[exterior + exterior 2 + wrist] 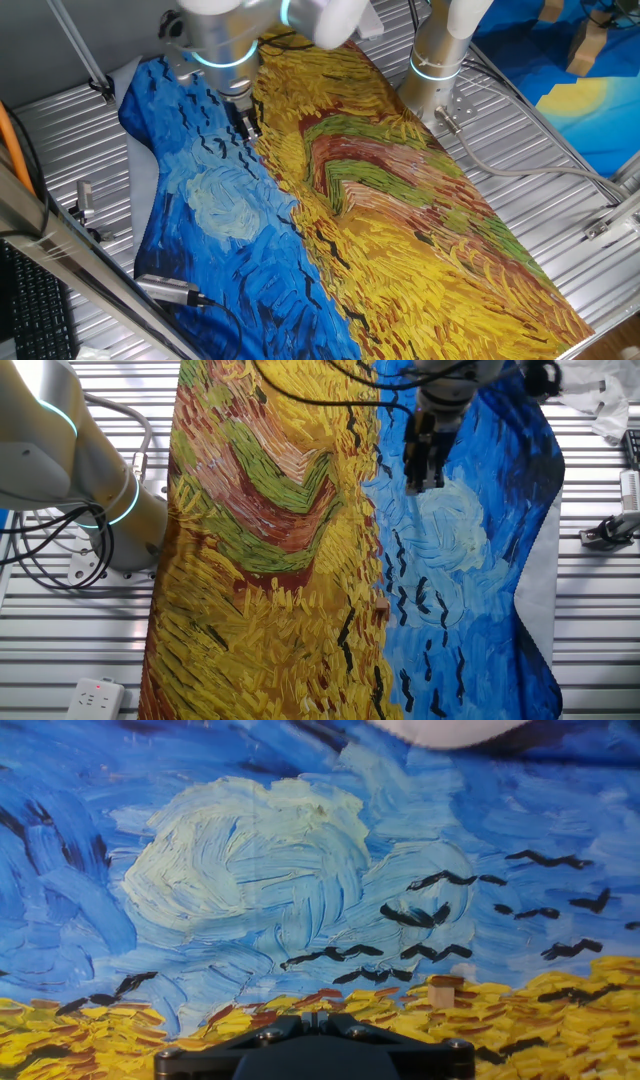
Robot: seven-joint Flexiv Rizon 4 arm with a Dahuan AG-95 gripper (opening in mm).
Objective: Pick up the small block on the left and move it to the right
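Observation:
The small block (445,992) is a tan wooden cube standing on the painted cloth, at the line where blue meets yellow. It also shows as a small tan speck in the other fixed view (382,607). I cannot make it out in the one fixed view. My gripper (316,1018) hangs over the blue swirl part of the cloth, well apart from the block, with its jaws closed together and nothing between them. It also shows in the one fixed view (246,124) and in the other fixed view (423,478).
The painted cloth (400,230) covers most of the slatted metal table. A second arm's base (120,510) stands beside the cloth. A small boxy metal camera lies at the cloth's edge. A power strip (95,698) and a clamp (608,530) lie on the table's sides.

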